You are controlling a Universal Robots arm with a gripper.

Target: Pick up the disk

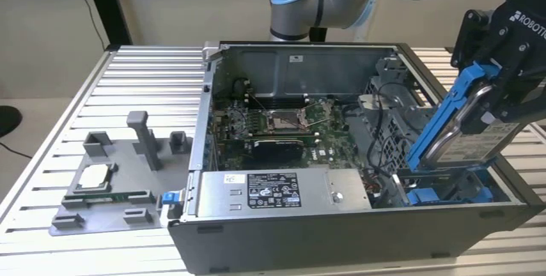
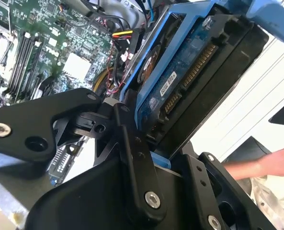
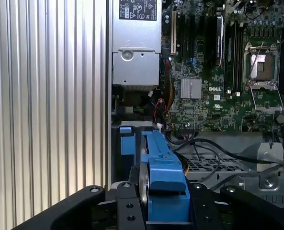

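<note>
My gripper [image 1: 499,100] is shut on the disk [image 1: 465,132], a grey hard drive in a blue plastic bracket. It holds the disk on edge and tilted, lifted above the drive bay at the exterior view's right end of the open computer case [image 1: 341,234]. In the second wrist view the disk [image 2: 194,72] shows its blue circuit side and connector, with a black finger [image 2: 132,143] pressed against the bracket. In the first wrist view the blue bracket edge of the disk [image 3: 161,175] sits between the black fingers [image 3: 127,211].
Inside the case lie the motherboard [image 1: 282,122], a grey power-supply box [image 1: 282,190] and blue bay rails [image 1: 444,196]. A grey fixture [image 1: 111,186] with a square CPU chip stands on the ribbed table at the exterior view's left. A person's hand [image 2: 271,160] shows beyond the case.
</note>
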